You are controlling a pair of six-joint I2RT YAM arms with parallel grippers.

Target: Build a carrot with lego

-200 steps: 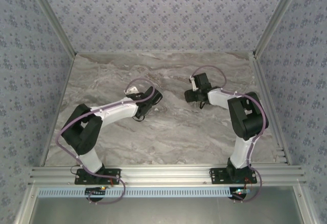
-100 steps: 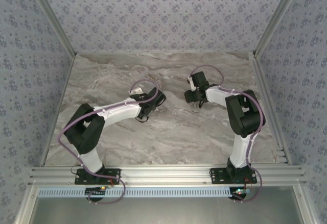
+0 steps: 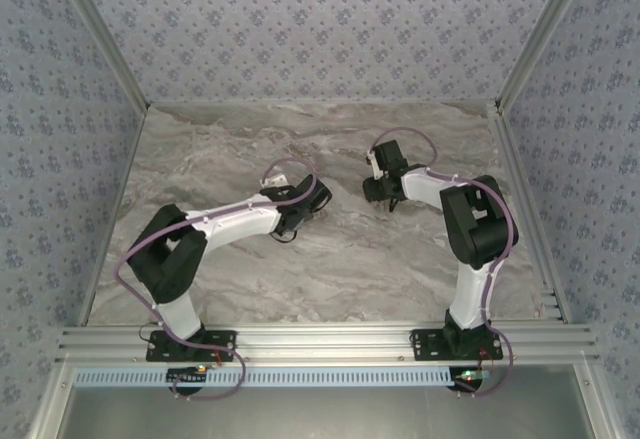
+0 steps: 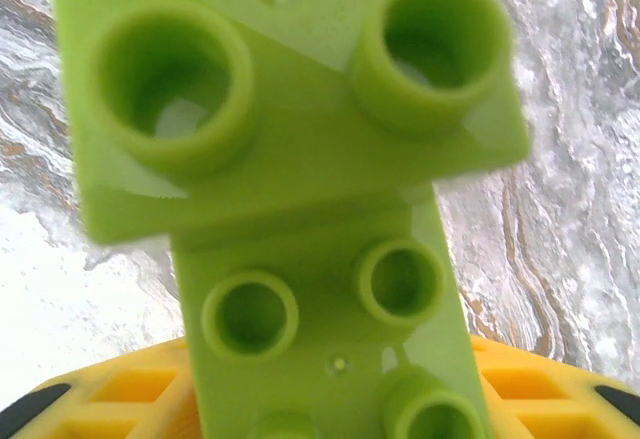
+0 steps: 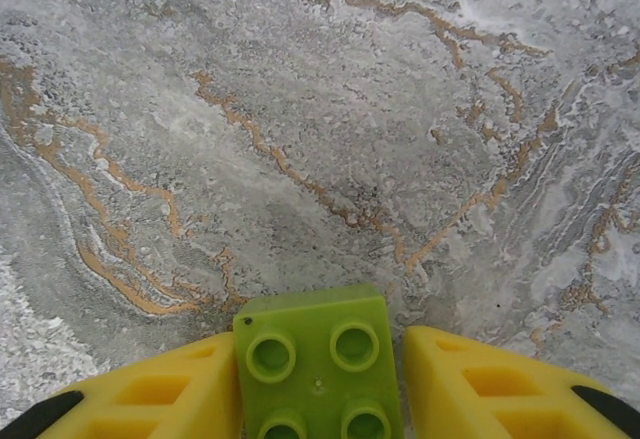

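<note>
Left gripper (image 3: 305, 202) sits mid-table (image 3: 330, 269), a bit left of centre. On the left wrist cam, two joined lime-green lego bricks (image 4: 300, 159) rise from between its yellow pads (image 4: 110, 399), studs toward the lens and the upper brick closest. The pads flank the lower brick, but the contact is hidden behind it, so I can't tell whether the claw is clamped.

Right gripper (image 3: 378, 189) is right of centre, nearer the far edge and apart from the left one. It's loosely around a single lime-green brick (image 5: 315, 364) – four studs showing, a small gap at the right pad, just above the marble.
</note>
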